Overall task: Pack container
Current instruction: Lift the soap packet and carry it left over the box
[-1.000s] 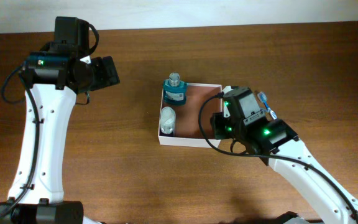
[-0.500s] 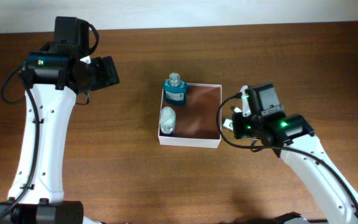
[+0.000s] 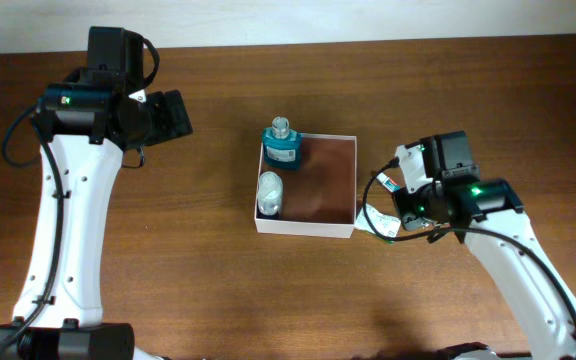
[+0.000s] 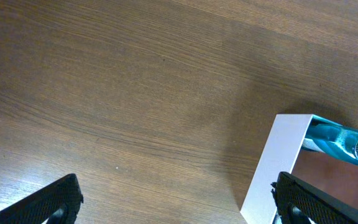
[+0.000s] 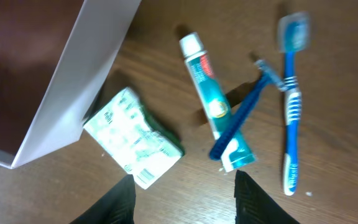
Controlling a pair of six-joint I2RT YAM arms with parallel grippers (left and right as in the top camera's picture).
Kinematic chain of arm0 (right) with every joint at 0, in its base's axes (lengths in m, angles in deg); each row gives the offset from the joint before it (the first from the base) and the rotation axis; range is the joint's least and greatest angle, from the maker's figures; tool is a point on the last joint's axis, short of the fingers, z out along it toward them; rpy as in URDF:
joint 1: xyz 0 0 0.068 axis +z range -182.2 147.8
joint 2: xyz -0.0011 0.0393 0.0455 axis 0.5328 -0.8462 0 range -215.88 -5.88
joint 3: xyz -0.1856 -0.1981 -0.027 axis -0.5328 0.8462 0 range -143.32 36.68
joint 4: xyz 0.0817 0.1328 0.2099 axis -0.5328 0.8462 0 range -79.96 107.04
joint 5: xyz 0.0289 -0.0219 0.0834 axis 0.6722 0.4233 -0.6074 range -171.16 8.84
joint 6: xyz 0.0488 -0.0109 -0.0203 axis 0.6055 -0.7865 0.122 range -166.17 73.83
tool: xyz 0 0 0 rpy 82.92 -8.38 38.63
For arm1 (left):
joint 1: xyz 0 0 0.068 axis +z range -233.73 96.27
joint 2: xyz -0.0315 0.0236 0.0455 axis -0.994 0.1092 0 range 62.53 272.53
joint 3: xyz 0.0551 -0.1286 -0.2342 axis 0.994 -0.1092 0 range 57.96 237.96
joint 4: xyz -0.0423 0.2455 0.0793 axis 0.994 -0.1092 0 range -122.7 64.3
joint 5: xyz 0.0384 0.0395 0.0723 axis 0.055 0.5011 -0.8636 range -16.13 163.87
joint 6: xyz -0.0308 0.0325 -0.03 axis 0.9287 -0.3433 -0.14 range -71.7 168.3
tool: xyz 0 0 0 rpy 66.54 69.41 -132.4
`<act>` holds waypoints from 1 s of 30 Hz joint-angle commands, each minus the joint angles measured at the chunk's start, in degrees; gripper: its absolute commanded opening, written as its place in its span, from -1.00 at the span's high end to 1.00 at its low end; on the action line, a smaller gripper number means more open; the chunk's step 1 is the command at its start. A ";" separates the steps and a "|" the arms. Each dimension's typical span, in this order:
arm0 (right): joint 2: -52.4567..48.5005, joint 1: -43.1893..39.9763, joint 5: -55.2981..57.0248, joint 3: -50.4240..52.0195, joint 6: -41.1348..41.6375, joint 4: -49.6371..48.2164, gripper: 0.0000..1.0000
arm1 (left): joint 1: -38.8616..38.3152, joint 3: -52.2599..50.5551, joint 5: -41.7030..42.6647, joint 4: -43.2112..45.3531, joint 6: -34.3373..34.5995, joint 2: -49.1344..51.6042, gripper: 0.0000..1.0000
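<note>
The container sits mid-table, with two small bottles along its nine o'clock wall. The right gripper hangs part-open and empty. At its eleven o'clock a green wrapped soap lies just beside the box wall, and at one o'clock are toothpaste, razor and toothbrush. Reaching for the soap, a finger could catch that wall and shove the box. The left gripper is wide open and holds nothing.

Nothing legible here tbh. There's print on the white-and-teal toothpaste tube, the green-and-white wrapped packet and the teal plastic bottle, but it's all too blurry.
</note>
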 commanded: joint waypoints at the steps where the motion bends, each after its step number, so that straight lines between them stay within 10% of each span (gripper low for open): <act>1: -3.28 -0.37 -3.93 -0.83 -1.27 1.38 0.12 | 0.13 0.50 -0.24 -0.04 0.26 -0.59 -0.99; 19: -12.83 -0.31 -12.55 -0.55 -12.44 2.51 0.05 | 0.13 0.50 -0.24 -0.02 0.26 -0.59 -0.99; 30: -12.83 -0.33 -12.76 3.52 -16.37 -3.87 -0.49 | 0.13 0.50 -0.24 -0.02 0.26 -0.59 -0.99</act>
